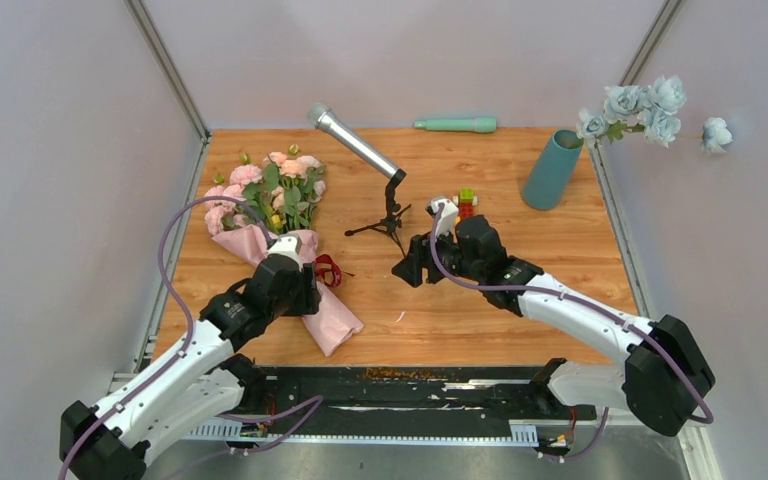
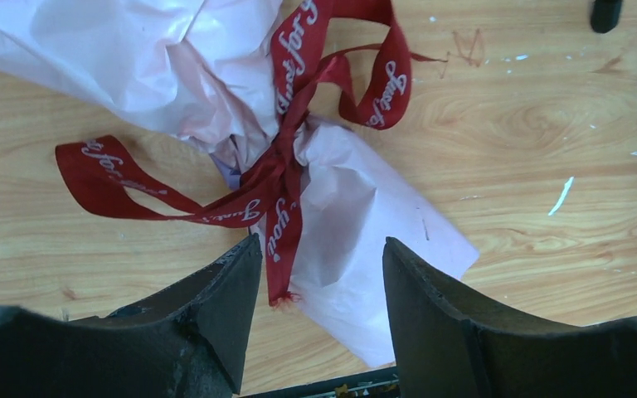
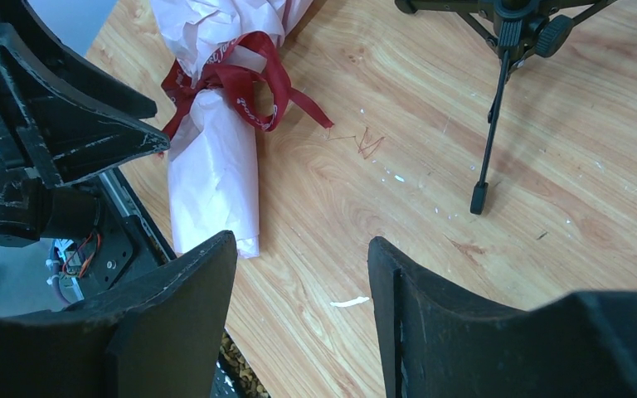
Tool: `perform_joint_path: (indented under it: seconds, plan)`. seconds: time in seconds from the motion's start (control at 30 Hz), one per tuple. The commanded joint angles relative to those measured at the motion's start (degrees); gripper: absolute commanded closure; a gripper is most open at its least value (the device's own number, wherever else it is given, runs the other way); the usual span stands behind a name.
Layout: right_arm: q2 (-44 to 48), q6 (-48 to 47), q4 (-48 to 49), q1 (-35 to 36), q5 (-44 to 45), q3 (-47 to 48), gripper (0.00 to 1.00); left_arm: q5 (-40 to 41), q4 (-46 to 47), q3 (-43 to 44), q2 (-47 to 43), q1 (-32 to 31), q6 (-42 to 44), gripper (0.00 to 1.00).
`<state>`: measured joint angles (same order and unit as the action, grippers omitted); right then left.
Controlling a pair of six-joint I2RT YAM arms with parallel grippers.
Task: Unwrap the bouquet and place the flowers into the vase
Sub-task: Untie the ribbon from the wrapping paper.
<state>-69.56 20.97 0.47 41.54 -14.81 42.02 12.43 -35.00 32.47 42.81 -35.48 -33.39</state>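
Between the left gripper (image 2: 322, 286) jaws lies the bouquet (image 2: 357, 224) ribbon (image 2: 275, 211) tail.

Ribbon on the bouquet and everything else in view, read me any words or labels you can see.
"Just for you": white script repeated along the dark red ribbon, broken by folds.
Same print in the right wrist view: too blurred to read.
No other text shows.

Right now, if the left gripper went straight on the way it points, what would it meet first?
Probably the ribbon, its loose tail lying on the paper wrap; depth is unclear.
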Motion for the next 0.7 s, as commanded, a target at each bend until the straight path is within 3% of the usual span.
perform_joint_path:
  seconds: [0.0, 0.5, 0.67]
  plan:
    - [-0.7, 0.8, 1.8, -0.2, -0.9, 0.9, 0.40, 0.8, 1.7, -1.9, -0.6, -0.1, -2.4, 0.37]
    - [-3.7, 3.3, 7.0, -0.1, -6.6, 0.0, 0.40, 5.9, 3.1, -5.9, -1.2, -0.1, -2.8, 0.53]
    - [-5.4, 0.2, 9.7, 0.6, -7.6, -0.8, 0.40, 5.6, 4.9, -6.2, -0.6, -0.1, -2.1, 0.61]
